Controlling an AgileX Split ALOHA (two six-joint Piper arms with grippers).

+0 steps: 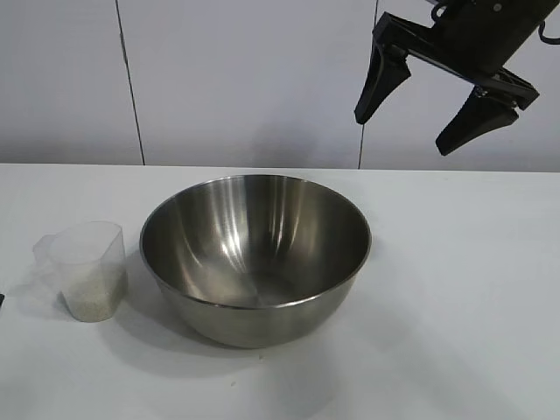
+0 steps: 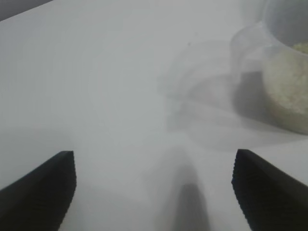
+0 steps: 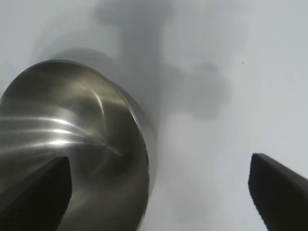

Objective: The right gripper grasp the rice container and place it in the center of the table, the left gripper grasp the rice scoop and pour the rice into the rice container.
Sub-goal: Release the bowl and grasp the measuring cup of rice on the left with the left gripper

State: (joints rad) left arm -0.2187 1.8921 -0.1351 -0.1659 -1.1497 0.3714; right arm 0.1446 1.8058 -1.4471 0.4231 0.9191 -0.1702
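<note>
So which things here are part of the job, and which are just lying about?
Job:
rice container
rice scoop
rice
table
left gripper, open
right gripper, open

Lying about:
nothing; only the wall behind.

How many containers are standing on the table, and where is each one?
2. The steel bowl stands near the middle of the table, empty. The small plastic scoop with rice stands just beside it, on the exterior view's left. None seems hidden.
</note>
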